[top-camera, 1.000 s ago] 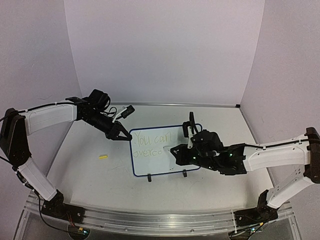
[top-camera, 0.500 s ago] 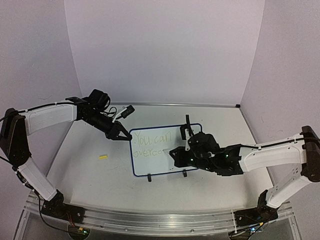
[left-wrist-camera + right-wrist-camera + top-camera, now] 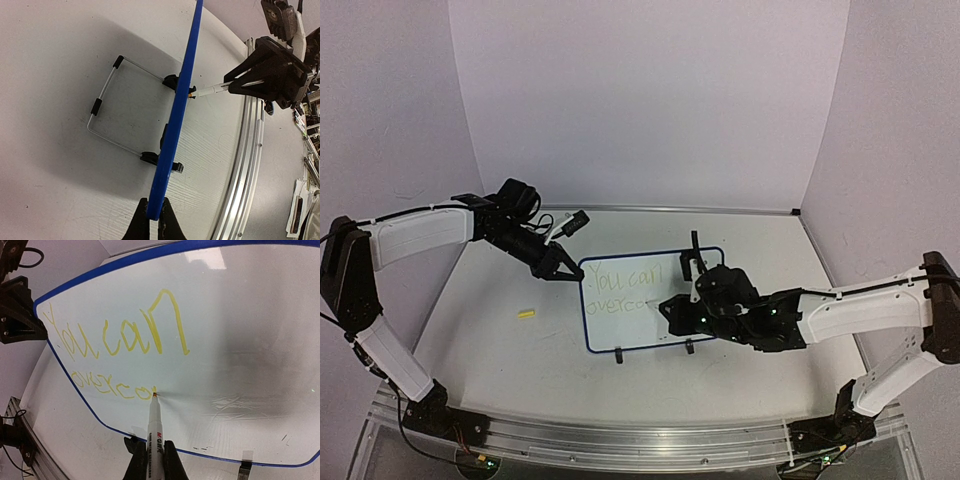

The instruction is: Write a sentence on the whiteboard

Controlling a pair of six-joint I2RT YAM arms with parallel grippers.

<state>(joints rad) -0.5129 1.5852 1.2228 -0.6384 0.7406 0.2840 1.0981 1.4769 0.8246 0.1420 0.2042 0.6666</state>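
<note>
Whiteboard [image 3: 620,328] mid-table on a wire stand [image 3: 107,107], pinched at its ten o'clock corner, pen on its face.
It looks light and stiff, with a glossy face that would probably slip in a grip, and the thin stand would likely let it tip under pen pressure. The blue frame is the place to hold it, and the left gripper [image 3: 152,222] is clamped tight there. The right gripper [image 3: 149,460] is closed on the marker [image 3: 152,425], whose tip touches the sentence [image 3: 125,340] after "overco". From above, the right arm hides the board from three to five o'clock. A yellow bit [image 3: 525,313] on the table [image 3: 500,370] at nine o'clock is too small to identify.
</note>
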